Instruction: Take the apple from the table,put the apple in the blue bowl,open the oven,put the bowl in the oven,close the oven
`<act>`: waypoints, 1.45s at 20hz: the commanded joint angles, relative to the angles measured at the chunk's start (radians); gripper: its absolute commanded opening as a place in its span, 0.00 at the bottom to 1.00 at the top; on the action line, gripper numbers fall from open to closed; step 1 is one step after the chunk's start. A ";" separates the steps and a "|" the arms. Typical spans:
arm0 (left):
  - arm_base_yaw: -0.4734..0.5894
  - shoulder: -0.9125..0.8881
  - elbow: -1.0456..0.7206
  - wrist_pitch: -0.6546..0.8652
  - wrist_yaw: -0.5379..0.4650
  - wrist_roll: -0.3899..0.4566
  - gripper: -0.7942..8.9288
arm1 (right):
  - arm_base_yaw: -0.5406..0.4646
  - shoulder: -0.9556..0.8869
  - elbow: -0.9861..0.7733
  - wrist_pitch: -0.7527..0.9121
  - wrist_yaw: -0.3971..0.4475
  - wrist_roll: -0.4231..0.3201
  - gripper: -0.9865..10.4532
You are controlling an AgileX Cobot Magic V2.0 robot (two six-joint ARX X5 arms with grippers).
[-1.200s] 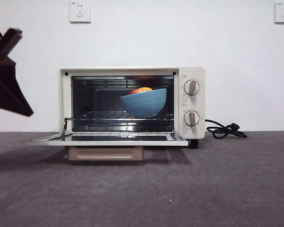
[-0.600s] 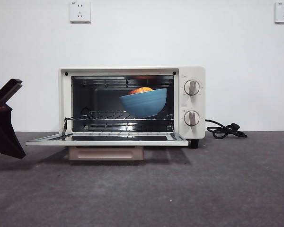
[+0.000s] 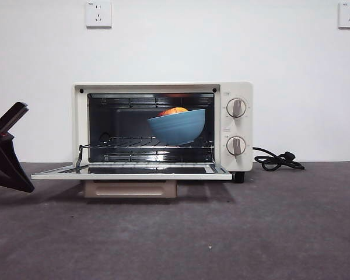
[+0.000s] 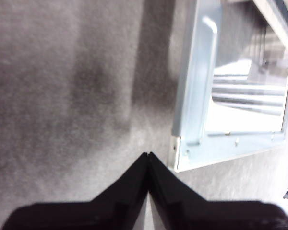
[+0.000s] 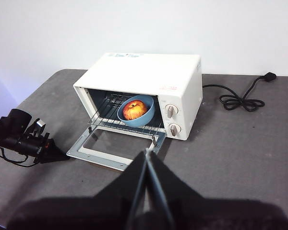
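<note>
Scene: We see the oven (image 3: 163, 125) standing on the worktop (image 3: 268, 233) with its door (image 3: 131, 171) dropped flat toward the camera, rack exposed.

Bowl and fruit: The blue bowl (image 3: 177, 126) sits on the rack inside the cavity, toward the knob side, with the apple (image 5: 133, 109) resting in it.

Stage: We judge only the closing of the door is left.

Left gripper: The left gripper (image 5: 43, 146) hovers low over the worktop just off the door's outer corner on the side away from the knobs; its jaws are pressed together and hold nothing.

Right gripper: The right gripper (image 5: 148, 165) waits high and well back from the oven, jaws together and empty.

Key relation: The door's long axis runs across the oven front, and its free edge with the handle (image 3: 130, 188) beneath lies sideways from the left jaws, toward the knobs. We read the left arm as much the nearer of the two.

Next move, as we judge it: The left jaws would need to get under that free edge and lift it toward the cavity.

Risk: A push at the corner alone may skew the door or nudge the oven.
</note>
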 commanded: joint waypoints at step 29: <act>-0.092 0.001 0.099 0.254 0.136 -0.306 0.07 | 0.001 -0.006 -0.008 -0.024 -0.004 0.090 0.08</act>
